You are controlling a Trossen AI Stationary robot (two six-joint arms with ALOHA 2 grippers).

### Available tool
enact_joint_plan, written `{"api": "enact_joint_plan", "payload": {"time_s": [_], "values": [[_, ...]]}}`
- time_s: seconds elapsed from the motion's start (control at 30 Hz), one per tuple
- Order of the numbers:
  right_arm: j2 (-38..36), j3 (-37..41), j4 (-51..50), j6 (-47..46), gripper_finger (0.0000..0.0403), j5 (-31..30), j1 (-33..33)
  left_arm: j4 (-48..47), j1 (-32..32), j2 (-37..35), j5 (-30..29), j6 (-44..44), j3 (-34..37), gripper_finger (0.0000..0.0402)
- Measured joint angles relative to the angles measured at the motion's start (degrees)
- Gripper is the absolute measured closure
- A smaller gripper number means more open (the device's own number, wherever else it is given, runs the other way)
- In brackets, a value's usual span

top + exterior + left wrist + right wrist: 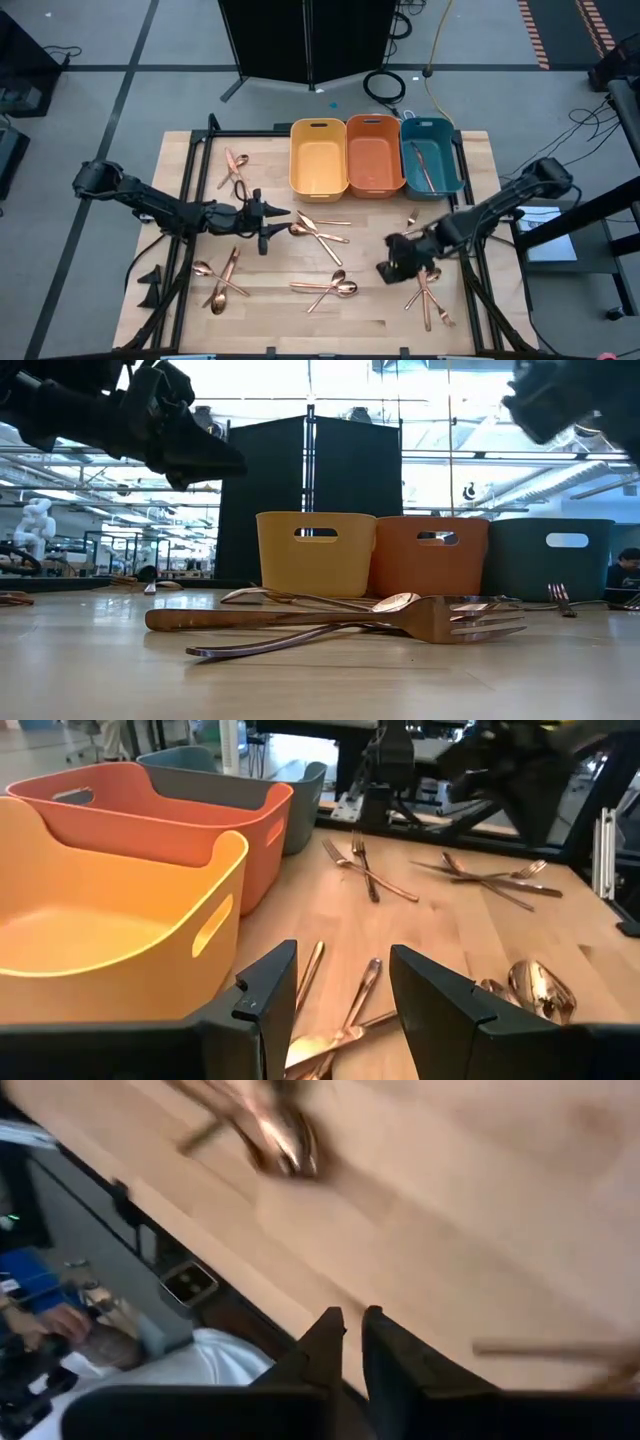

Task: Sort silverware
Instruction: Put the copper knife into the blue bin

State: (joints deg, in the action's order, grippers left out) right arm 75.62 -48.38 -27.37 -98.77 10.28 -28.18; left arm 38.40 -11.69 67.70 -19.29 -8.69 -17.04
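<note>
The left gripper (272, 222) hovered over the middle of the table (180, 180), its fingers (270, 982) spread apart and holding nothing, aimed at a crossed cluster of copper silverware (320, 232) lying just in front of the yellow bin (318, 157). Through the left wrist view those pieces showed between and just beyond the two dark fingers. The right gripper (392, 262) hung low over the table's right side, its fingers (322, 1342) drawn nearly together with only a thin slit between them and nothing seen gripped.

The cutlery lay scattered in groups: spoons (330, 288) near the front centre, a bundle (222, 280) at front left, a few pieces (235, 168) at back left, and forks (428, 298) at front right beside the right gripper. One piece (424, 168) already rested inside the teal bin (432, 155). The orange bin (374, 155) stood between the other two, all three touching side by side along the table's far edge.
</note>
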Motion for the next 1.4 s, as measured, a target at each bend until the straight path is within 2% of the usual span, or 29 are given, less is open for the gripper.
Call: {"api": "enact_joint_plan", "payload": {"time_s": [0.2,0.4,0.63,0.8,0.93,1.17,1.4], "values": [[3.74,0.0,-2.77,-7.38,0.0374,6.85,-5.1,-0.01,0.11,0.0,-0.14,0.07,0.0,0.0245],[4.8,0.0,-7.04,-9.43,0.0374,8.08,-7.51,0.19,0.67,-0.01,-0.3,0.09,0.02,0.0245],[4.8,0.0,-8.54,-1.97,0.0374,7.61,-7.69,0.31,3.26,-0.02,-0.52,0.02,0.02,0.0245],[4.97,0.02,-13.22,-8.44,0.0369,8.13,-7.97,1.94,4.62,-0.02,-0.5,0.07,0.04,0.0245],[4.97,0.01,-16.13,-10.2,0.0343,8.7,-8.97,2.57,4.97,-0.02,-0.5,0.08,0.04,0.0245],[5.24,0.04,-17.82,-12.89,0.0269,6.73,-9.93,2.64,4.95,-0.02,-0.48,0.04,0.04,0.0245],[8.71,0.04,-16.47,-14.08,0.0258,8.47,-10.18,2.65,4.95,-0.02,-0.48,0.04,0.04,0.0245]]}}
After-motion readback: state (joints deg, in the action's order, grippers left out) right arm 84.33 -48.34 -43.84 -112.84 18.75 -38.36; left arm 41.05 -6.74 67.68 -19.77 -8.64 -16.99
